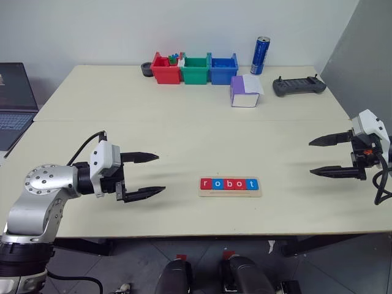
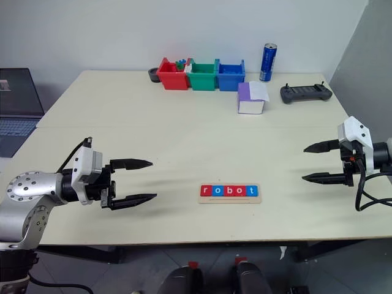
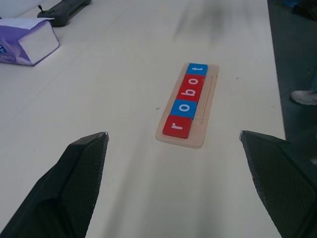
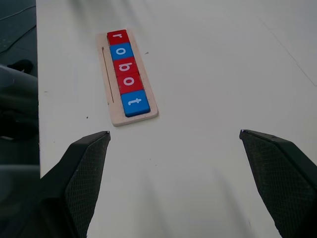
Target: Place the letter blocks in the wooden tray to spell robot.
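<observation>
Wooden tray (image 1: 230, 192) flat on the desk (image 1: 184, 135), near the front edge, roughly mid-width. Five letter blocks (image 1: 229, 183) seated in it, side by side, touching, reading r-o-b-o-t: red, blue, red, red, blue. Thin groove visible along the tray's near side, in front of the tiles.

Left gripper (image 1: 147, 174) well apart from the tray on its left side, above the desk near the front edge, pointed toward the tray, jaws spread wide, nothing between them. Right gripper (image 1: 321, 157) well apart on the tray's right side, by the right edge, pointed back toward the tray, jaws likewise wide apart and empty. In the left wrist view, tray centred between the two black fingers (image 3: 81, 168), in the right one off to the left, no contact.

Purple and white box (image 1: 245, 92) toward the back of the desk, right of centre. Along the back edge: red bin (image 1: 165, 68), green bin (image 1: 196, 70), blue bin (image 1: 223, 68) in a touching row. Small dark round item (image 1: 146, 69) just beside the red bin. Blue can (image 1: 260, 55) upright near the blue bin. Black handheld controller (image 1: 298, 86) near the back right corner. Laptop (image 1: 15, 101) off the desk's left edge.
</observation>
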Tool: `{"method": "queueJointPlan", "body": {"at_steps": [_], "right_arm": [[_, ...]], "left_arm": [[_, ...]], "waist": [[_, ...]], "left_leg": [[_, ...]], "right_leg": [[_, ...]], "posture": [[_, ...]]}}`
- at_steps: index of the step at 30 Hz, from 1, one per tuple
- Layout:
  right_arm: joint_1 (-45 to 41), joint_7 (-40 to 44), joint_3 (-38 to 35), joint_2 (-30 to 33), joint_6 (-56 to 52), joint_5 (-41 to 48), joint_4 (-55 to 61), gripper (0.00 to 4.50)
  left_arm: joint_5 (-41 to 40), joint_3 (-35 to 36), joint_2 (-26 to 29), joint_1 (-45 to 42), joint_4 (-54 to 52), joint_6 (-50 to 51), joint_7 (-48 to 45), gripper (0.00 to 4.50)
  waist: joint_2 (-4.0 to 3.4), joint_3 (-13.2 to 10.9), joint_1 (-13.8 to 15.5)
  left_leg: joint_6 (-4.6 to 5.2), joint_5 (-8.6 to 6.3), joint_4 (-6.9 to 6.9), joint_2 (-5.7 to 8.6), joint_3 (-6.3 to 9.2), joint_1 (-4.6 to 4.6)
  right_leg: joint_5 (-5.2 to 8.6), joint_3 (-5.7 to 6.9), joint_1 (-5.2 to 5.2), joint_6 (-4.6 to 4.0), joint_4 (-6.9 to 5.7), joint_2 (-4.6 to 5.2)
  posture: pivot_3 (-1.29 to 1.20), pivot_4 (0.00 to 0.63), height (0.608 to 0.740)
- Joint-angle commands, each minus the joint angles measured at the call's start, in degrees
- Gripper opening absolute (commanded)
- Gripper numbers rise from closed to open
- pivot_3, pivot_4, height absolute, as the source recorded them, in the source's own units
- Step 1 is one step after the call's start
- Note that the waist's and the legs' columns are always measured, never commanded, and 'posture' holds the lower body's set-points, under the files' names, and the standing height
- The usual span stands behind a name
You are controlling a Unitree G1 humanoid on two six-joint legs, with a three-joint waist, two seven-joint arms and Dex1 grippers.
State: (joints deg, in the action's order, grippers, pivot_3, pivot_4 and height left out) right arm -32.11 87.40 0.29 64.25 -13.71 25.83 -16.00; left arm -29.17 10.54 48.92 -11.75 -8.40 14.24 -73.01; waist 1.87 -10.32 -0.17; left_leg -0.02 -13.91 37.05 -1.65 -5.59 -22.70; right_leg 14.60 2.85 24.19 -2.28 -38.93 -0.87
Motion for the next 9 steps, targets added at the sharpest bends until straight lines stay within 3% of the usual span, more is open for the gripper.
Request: {"method": "queueJointPlan", "body": {"at_steps": [1, 9], "right_arm": [[-1.37, 5.1, -0.55, 0.88, 1.73, 0.39, -0.12, 4.45], [-2.49, 5.1, 0.32, 0.45, 2.16, 0.12, -0.82, 4.45]], "left_arm": [[-0.15, 0.33, -0.14, -0.97, 0.04, -1.11, 0.34, 4.5], [0.27, 0.23, -0.36, -1.43, -0.05, -1.89, 0.24, 4.5]], "waist": [[0.0, 0.0, 0.0], [0.0, 0.0, 0.0]], "left_leg": [[0.0, 0.0, 0.0, 0.0, 0.0, 0.0], [0.0, 0.0, 0.0, 0.0, 0.0, 0.0]], "right_leg": [[0.0, 0.0, 0.0, 0.0, 0.0, 0.0], [0.0, 0.0, 0.0, 0.0, 0.0, 0.0]], "posture": [[0.0, 0.15, 0.74], [0.0, 0.15, 0.74]]}}
